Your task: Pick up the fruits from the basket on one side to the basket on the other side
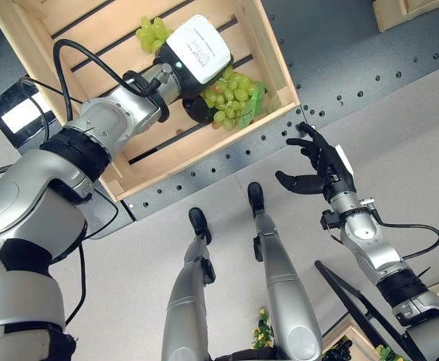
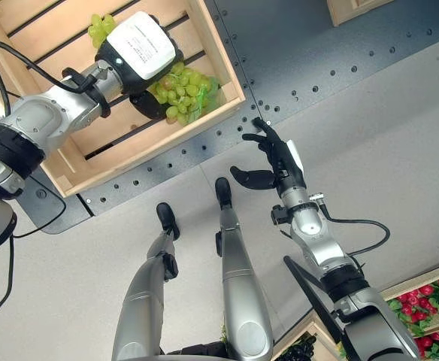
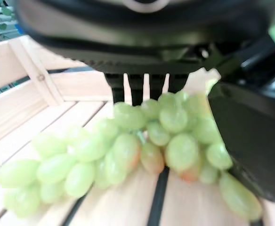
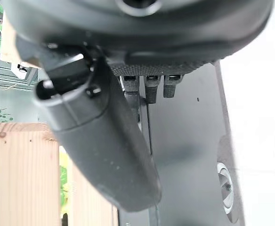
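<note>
A bunch of green grapes [image 1: 234, 94] lies on the slats of a wooden crate [image 1: 272, 45], near its corner. My left hand [image 1: 197, 49] hangs right over the bunch, white cover up. In the left wrist view the grapes [image 3: 142, 141] rest on the slats, with straight fingers [image 3: 137, 89] behind them and the thumb [image 3: 250, 136] beside them. The other end of the bunch [image 1: 152, 31] lies deeper in the crate. My right hand [image 1: 321, 169] hovers open over the pale floor just outside the crate's corner and holds nothing.
The crate stands on a dark perforated plate [image 1: 340, 53]. Another wooden crate [image 1: 407, 11] shows at the far right. Baskets with red fruit and leaves [image 2: 430, 297] sit low on the right. A black and white box [image 1: 20, 113] is on the left.
</note>
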Controlling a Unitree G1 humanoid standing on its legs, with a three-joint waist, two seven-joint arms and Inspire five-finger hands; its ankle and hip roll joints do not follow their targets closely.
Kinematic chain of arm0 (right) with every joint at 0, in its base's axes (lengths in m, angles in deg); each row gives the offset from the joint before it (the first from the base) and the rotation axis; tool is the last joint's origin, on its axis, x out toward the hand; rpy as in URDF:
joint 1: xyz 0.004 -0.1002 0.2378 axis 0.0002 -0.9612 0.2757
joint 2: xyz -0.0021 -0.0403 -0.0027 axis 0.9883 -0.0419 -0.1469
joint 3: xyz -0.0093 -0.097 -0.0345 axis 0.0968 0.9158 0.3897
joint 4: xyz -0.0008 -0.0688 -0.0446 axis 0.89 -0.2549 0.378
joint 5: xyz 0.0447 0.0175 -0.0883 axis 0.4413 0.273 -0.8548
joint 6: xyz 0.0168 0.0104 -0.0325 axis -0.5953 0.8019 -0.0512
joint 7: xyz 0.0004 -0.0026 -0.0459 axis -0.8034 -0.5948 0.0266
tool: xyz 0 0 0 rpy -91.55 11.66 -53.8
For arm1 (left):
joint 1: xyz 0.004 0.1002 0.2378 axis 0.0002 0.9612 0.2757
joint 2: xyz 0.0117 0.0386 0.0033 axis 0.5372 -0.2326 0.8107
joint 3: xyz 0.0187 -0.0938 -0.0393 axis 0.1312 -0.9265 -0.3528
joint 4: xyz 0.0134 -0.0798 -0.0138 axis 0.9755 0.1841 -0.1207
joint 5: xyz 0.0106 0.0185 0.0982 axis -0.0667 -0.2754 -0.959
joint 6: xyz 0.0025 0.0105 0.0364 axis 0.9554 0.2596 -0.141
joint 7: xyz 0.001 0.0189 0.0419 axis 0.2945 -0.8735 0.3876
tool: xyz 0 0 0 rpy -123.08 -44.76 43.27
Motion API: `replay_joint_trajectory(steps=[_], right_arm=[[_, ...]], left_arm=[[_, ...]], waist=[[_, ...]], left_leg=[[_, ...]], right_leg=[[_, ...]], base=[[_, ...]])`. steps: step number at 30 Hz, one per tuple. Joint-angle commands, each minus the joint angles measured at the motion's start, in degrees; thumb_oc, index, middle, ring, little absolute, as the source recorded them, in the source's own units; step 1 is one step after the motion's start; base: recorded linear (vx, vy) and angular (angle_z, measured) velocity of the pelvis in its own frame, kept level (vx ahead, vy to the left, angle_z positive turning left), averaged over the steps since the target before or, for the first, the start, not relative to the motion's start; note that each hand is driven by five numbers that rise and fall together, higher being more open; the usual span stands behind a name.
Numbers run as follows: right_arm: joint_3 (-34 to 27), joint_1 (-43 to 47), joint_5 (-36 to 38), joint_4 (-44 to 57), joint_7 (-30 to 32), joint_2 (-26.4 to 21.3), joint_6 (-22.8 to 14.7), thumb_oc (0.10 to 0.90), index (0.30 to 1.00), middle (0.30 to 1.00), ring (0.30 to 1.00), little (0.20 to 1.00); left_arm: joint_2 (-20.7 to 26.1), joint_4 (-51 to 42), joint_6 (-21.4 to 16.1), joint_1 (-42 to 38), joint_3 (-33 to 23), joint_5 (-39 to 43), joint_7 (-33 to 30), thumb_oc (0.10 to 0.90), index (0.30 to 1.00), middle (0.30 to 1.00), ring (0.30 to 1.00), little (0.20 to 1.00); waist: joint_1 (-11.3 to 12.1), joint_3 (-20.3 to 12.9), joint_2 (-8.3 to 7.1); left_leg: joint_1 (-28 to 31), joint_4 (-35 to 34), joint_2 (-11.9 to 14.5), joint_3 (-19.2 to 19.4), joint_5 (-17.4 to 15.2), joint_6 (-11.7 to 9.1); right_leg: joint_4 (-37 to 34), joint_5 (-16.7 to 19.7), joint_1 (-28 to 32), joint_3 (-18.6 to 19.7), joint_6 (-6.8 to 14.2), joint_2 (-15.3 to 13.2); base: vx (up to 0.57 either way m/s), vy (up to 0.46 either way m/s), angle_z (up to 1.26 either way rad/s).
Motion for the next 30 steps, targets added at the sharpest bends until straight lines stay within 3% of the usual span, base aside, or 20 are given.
replay_joint_trajectory(steps=[1,16,21,24,30], right_arm=[[-1.29,-1.46,-1.97,5.21,1.36,-0.39,-2.36,0.8,0.9,0.9,0.9,0.9],[-2.38,-2.71,-1.4,5.11,0.32,-1.5,-2.52,0.8,0.9,0.9,0.9,0.9],[-2.17,-2.75,-1.6,5.55,0.86,-1.0,-2.08,0.8,0.9,0.9,0.9,0.9],[-2.61,-3.95,-2.01,5.82,0.7,-0.43,-2.75,0.8,0.9,0.9,0.9,0.9],[-3.97,-7.54,-3.08,6.87,0.6,1.72,-5.02,0.8,0.9,0.9,0.9,0.9]], left_arm=[[-2.33,7.89,3.13,3.14,-2.22,-2.48,-1.02,0.4,0.3,0.3,0.3,0.3],[0.45,3.71,-4.22,3.13,-2.63,-0.93,-10.78,0.4,0.3,0.3,0.3,0.3],[0.58,2.8,-4.07,4.71,-5.49,9.8,-14.69,0.4,0.3,0.3,0.3,0.3],[0.61,2.15,-5.17,7.52,-10.33,20.39,-17.97,0.4,0.3,0.3,0.3,0.3],[-2.41,-1.3,-11.14,19.46,-28.28,40.85,-20.57,0.4,0.3,0.3,0.3,0.3]], waist=[[-3.35,-0.17,-0.2],[-3.18,-0.17,0.83],[-2.8,-0.17,0.69],[-2.33,-0.17,0.46],[-0.59,-0.17,-0.02]], left_leg=[[-1.79,5.58,3.28,0.4,-0.82,-3.78],[3.33,4.32,2.98,0.27,-1.32,-3.66],[5.01,3.71,2.84,-0.16,-1.46,-3.57],[6.64,3.3,2.72,-0.57,-1.68,-3.48],[12.95,2.09,2.26,-2.1,-2.74,-3.2]], right_leg=[[0.6,-0.84,4.36,-3.57,1.88,-1.86],[-0.51,-1.3,9.22,-3.32,1.55,-2.46],[-0.88,-1.53,10.91,-3.45,1.41,-2.36],[-1.07,-1.91,12.55,-3.59,1.22,-2.17],[-2.13,-2.97,18.88,-4.4,1.21,-2.18]], base=[[0.0,0.034,-0.02],[0.01,0.018,-0.01],[0.0,0.0,0.0],[-0.01,-0.011,0.0],[-0.01,-0.045,0.0]])
